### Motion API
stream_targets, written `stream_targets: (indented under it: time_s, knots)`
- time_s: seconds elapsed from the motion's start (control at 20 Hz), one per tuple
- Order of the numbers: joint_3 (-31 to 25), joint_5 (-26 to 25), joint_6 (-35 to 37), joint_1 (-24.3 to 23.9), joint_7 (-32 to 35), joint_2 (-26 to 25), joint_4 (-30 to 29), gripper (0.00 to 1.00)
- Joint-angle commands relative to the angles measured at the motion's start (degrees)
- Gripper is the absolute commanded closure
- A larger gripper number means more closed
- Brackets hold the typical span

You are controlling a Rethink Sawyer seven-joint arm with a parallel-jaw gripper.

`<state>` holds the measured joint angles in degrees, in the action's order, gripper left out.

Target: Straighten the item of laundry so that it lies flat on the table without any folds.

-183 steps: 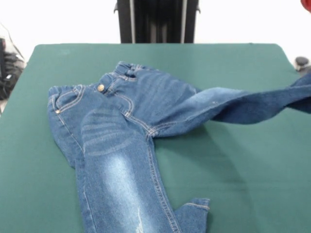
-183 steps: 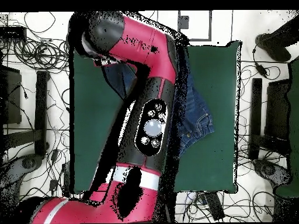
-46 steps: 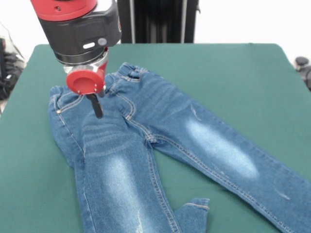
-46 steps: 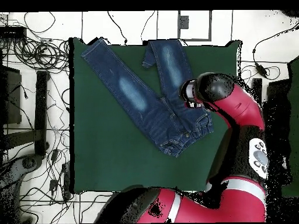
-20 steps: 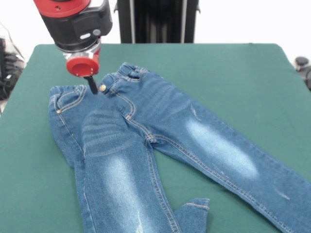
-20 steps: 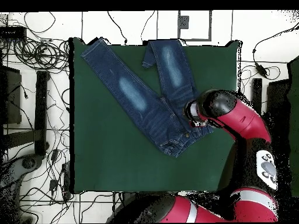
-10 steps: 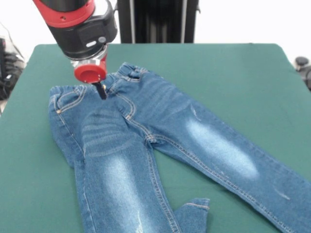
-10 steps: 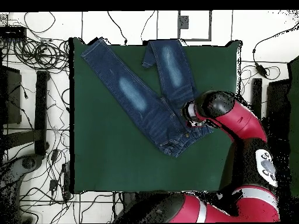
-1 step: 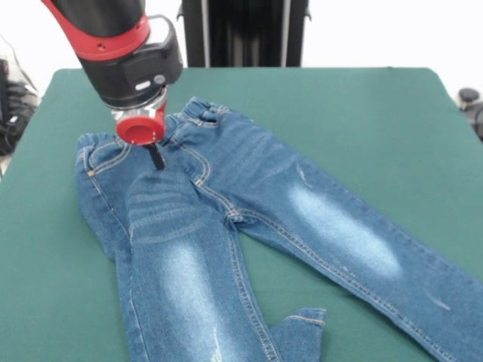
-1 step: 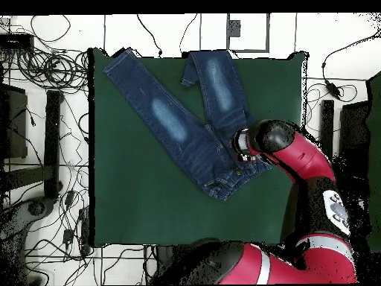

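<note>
Jeans (image 9: 226,226) spread front-up on the green table (image 9: 362,113), legs splayed; one hem folded near the front edge, waistband side bunched. Gripper (image 9: 156,158) at the waistband, finger state unclear. Likely next: tug the waist flat.

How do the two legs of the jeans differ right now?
In the front view, the leg running to the lower right lies spread flat with no fold showing, while the leg running toward the bottom edge has its hem end turned back on itself. The first angles away diagonally; the second runs nearly straight down. Both are blue denim with a faded whitish patch, resting on the green table.
</note>
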<state>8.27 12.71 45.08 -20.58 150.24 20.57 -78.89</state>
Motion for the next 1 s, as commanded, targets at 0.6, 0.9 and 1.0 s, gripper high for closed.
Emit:
stream_targets:
  time_s: [0.6,0.9,1.0]
  knots:
    - [-3.66,-6.06,-0.05,3.6,-1.05,-9.85,0.45,0.0]
    - [-2.33,-8.97,6.0,4.72,-1.66,-10.22,3.66,0.0]
    - [-2.25,-9.71,7.31,4.84,-1.77,-10.34,4.33,0.0]
